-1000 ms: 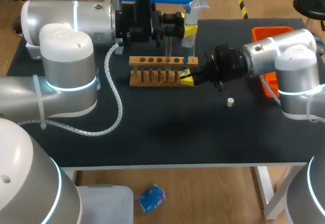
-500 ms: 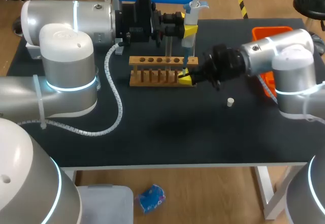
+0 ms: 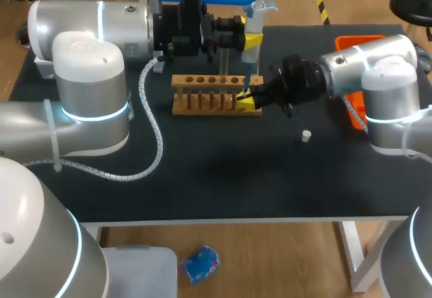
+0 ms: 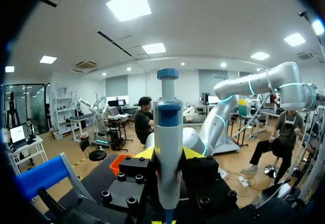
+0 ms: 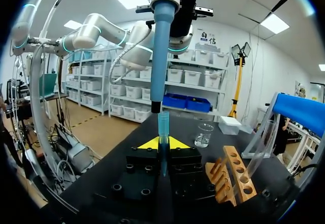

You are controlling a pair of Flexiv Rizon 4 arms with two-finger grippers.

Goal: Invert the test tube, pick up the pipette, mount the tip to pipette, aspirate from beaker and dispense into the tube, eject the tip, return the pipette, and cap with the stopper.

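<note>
Right claw (image 5: 163, 144) clenched on tip (image 5: 163, 126) by rack's (image 3: 209, 80) end, just under pipette (image 5: 160, 46); left claw (image 4: 168, 154) gripped pipette.

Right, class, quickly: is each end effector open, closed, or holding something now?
Left end effector: closed on the pipette.
Right end effector: closed on the blue tip.

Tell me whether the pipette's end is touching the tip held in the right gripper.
Cannot tell. In the right wrist view the pipette ends right at the top of the tip; neither gap nor contact shows plainly.
</note>
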